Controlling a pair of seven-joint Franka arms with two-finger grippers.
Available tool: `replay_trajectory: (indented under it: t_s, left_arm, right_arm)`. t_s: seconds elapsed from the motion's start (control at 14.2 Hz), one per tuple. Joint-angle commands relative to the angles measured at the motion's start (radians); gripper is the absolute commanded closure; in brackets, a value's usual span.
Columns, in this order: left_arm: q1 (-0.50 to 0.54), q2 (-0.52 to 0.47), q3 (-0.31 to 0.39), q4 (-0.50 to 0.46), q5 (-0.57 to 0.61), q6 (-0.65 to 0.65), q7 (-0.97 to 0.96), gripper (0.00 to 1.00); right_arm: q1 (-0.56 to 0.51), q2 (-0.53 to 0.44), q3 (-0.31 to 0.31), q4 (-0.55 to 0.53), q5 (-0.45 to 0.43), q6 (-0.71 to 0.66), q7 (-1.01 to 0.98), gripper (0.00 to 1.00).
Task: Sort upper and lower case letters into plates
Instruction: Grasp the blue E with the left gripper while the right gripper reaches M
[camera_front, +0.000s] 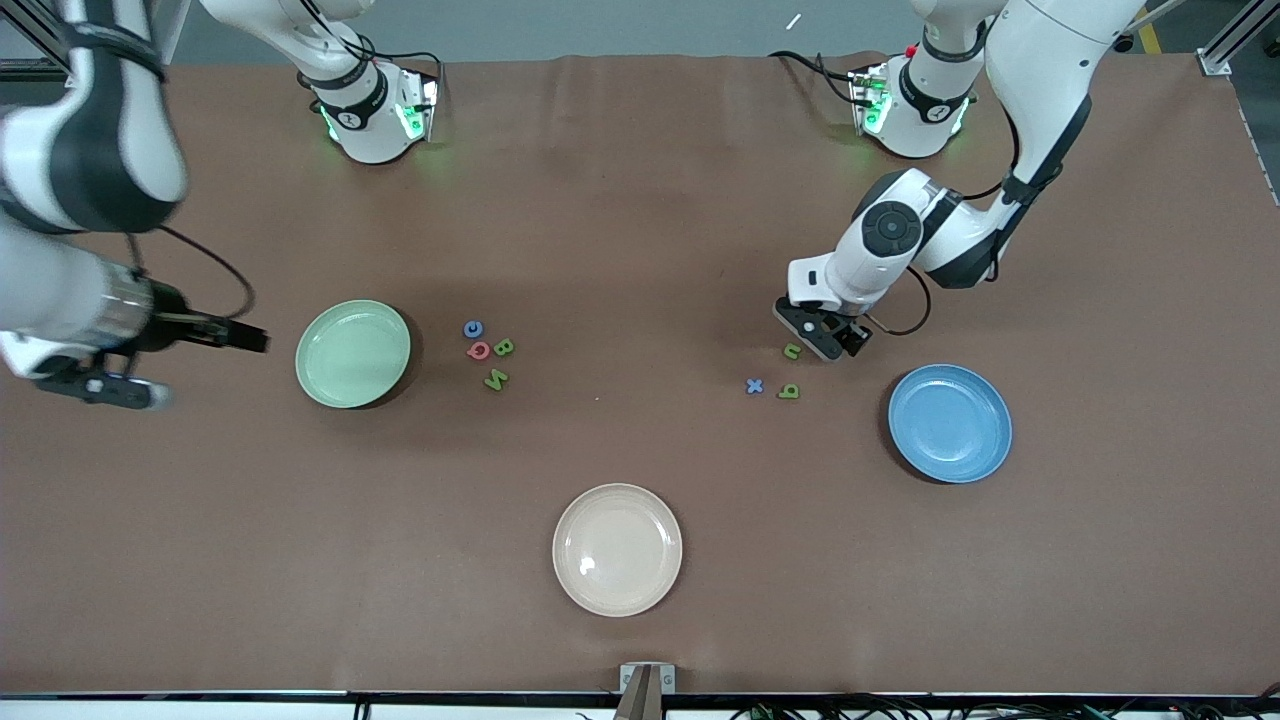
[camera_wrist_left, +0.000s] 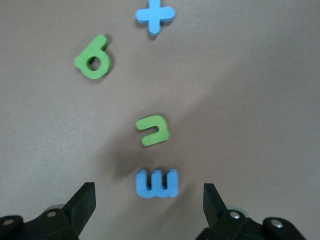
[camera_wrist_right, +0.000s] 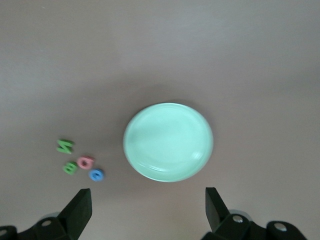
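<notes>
My left gripper (camera_front: 826, 340) is low over the table beside the blue plate (camera_front: 950, 423). In the left wrist view it (camera_wrist_left: 149, 196) is open, with a blue letter m (camera_wrist_left: 157, 183) lying between its fingers, untouched. A green n (camera_wrist_left: 154, 130), a green b (camera_wrist_left: 94, 59) and a blue x (camera_wrist_left: 155, 15) lie close by. The green n (camera_front: 792, 351), the blue x (camera_front: 755, 386) and the green b (camera_front: 789, 391) also show in the front view. My right gripper (camera_front: 250, 338) hangs open and empty, high beside the mint green plate (camera_front: 352, 353). Both plates hold nothing.
A blue o (camera_front: 473, 329), a pink Q (camera_front: 479, 350), a green B (camera_front: 503, 347) and a green N (camera_front: 496, 379) lie in a cluster beside the mint plate, toward the table's middle. A cream-white plate (camera_front: 617, 549) sits nearest the front camera.
</notes>
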Motion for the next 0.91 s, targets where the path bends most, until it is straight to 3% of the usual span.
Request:
replay_trajectory:
  t_s: [0.0, 0.21, 0.35, 0.56, 0.84]
  left_arm:
    - [-0.011, 0.020, -0.002, 0.001, 0.101, 0.011, -0.098, 0.04]
    - [-0.002, 0.060, -0.002, 0.005, 0.259, 0.011, -0.220, 0.05]
    - [0.002, 0.075, -0.003, 0.010, 0.337, 0.011, -0.289, 0.05]
    - [0.004, 0.080, -0.003, 0.010, 0.354, 0.011, -0.300, 0.05]
    - [0.004, 0.080, -0.003, 0.010, 0.356, 0.011, -0.302, 0.21]
  right_arm:
    - [0.063, -0.061, -0.006, -0.206, 0.027, 0.177, 0.108, 0.00]
    - [0.136, -0.075, -0.006, -0.340, 0.050, 0.343, 0.213, 0.00]
    - [0.204, -0.062, -0.006, -0.357, 0.050, 0.416, 0.351, 0.01]
    - [0.294, 0.003, -0.007, -0.391, 0.050, 0.557, 0.480, 0.01]
    - [0.356, 0.110, -0.006, -0.425, 0.050, 0.740, 0.565, 0.01]
